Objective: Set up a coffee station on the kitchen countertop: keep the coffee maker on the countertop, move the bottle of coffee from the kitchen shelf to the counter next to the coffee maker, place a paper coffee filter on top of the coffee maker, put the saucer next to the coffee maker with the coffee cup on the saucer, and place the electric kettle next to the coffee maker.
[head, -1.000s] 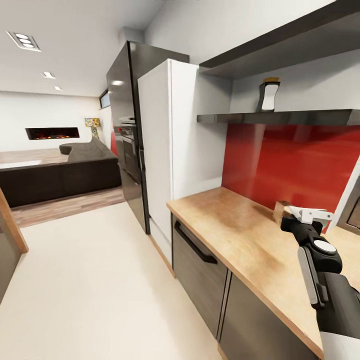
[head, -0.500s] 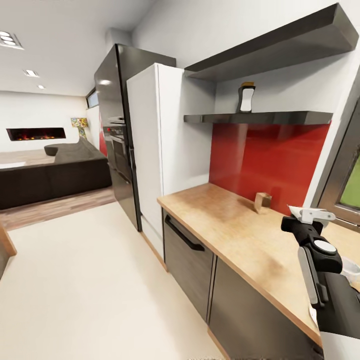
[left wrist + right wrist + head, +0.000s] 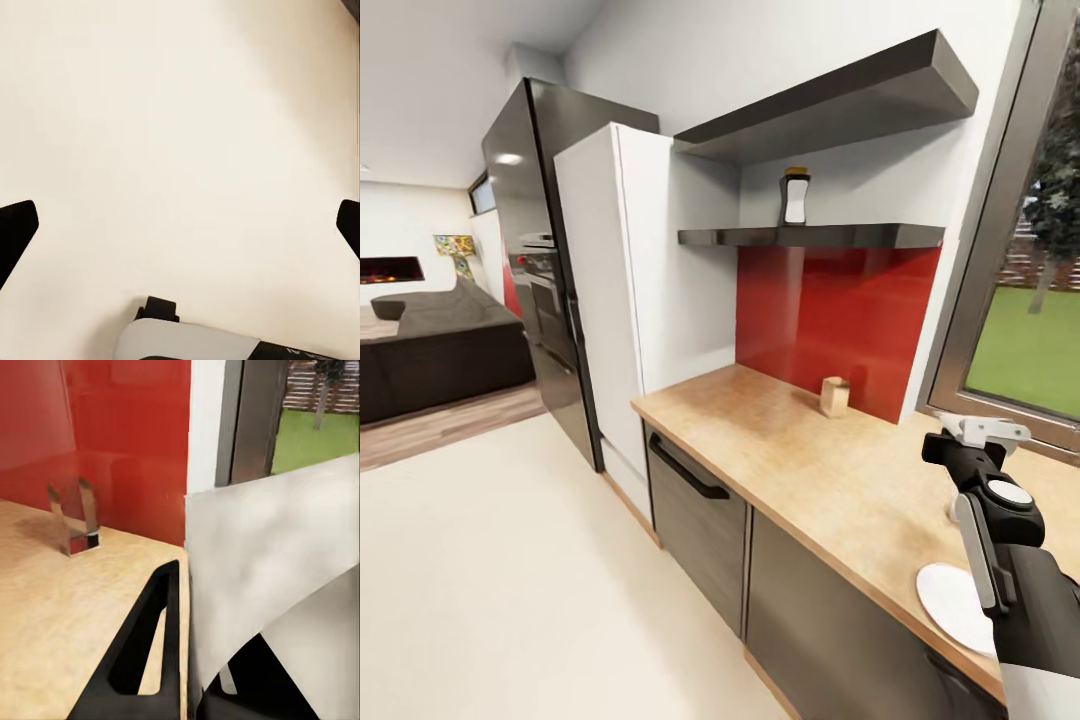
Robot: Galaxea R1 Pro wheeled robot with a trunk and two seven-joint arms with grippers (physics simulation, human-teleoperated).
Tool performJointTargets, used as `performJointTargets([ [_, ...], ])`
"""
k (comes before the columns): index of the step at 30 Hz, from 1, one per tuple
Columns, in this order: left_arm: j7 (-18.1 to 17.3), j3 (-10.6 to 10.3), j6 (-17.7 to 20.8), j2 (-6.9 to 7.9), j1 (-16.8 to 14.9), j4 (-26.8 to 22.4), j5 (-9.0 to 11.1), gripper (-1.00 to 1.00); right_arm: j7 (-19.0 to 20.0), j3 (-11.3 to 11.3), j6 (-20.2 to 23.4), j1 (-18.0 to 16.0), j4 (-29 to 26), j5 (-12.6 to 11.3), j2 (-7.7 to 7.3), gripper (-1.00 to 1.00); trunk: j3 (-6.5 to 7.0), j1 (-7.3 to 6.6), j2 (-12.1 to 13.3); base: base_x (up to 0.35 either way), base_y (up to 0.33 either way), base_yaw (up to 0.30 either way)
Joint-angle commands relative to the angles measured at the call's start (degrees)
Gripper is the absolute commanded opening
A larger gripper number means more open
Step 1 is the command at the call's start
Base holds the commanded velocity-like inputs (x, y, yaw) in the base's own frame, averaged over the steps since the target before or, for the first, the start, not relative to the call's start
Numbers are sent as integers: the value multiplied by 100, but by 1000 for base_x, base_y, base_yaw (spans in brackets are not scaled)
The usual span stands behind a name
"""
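Right gripper clamps white paper coffee filter above light wood-grain kitchen countertop; left gripper spread apart over cream floor; flat white saucer at counter's front edge.

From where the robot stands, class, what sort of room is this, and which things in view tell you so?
Most likely a home kitchen open to a living area. A wooden countertop runs over dark cabinets with a red backsplash behind, a tall white fridge stands at its end, and a saucer lies on the counter.

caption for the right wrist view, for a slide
Right gripper holding the paper coffee filter above the kitchen countertop, red backsplash behind.
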Motion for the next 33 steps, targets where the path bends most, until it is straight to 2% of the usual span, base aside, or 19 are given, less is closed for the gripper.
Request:
performJointTargets([
  [1,-4,0,-6,-2,3,-9,36,100,-3,4,28,-5,-5,-24,-1,-100,-7,1,-5,0,0,-285],
  [8,-2,-2,-6,-2,3,-9,36,100,-2,3,28,-5,-5,-20,-1,-100,-7,1,-5,-158,0,-260],
  [17,-1,-2,-6,-2,3,-9,36,100,0,2,28,-5,-5,-22,-1,-100,-7,1,-5,-291,0,-85],
  [33,2,-2,-3,-2,3,-9,36,100,1,2,28,-5,-5,-23,-1,-100,-7,1,-5,-23,0,-273],
])
